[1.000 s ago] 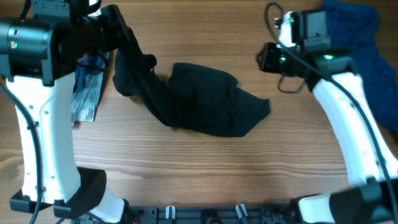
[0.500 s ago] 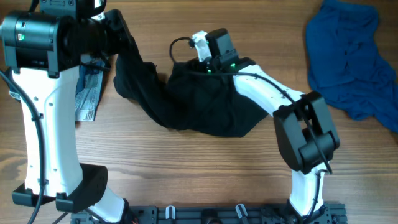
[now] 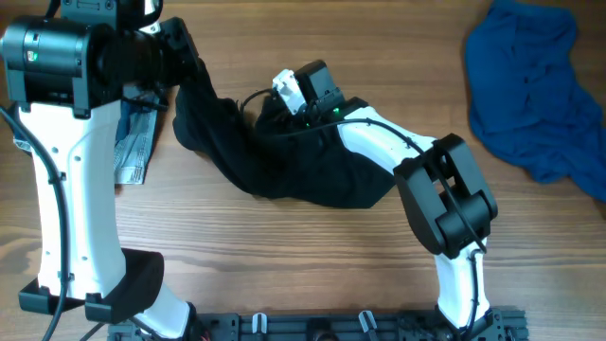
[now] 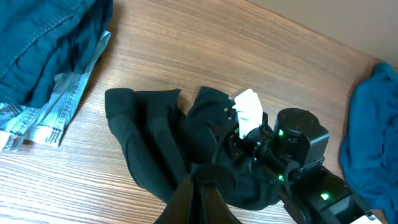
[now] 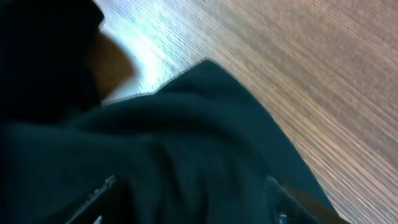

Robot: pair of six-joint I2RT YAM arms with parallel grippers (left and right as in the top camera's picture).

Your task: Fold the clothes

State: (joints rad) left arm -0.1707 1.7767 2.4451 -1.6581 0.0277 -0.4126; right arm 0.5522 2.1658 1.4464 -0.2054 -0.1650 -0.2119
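A long black garment lies crumpled on the table's middle, one end lifted up to the left. My left gripper is shut on that lifted end; in the left wrist view its fingers pinch the black cloth. My right gripper is down on the garment's upper middle. In the right wrist view its fingers stand wide apart, open, over the black fabric. The right gripper also shows in the left wrist view. No logo print shows.
A bright-blue garment lies heaped at the back right, also in the left wrist view. Pale and dark denim pieces lie at the left under my left arm, also in the left wrist view. Bare wood runs along the front.
My right arm has swung from the back right across to the black garment and edged a little further left. My left gripper holds the lifted end in place.
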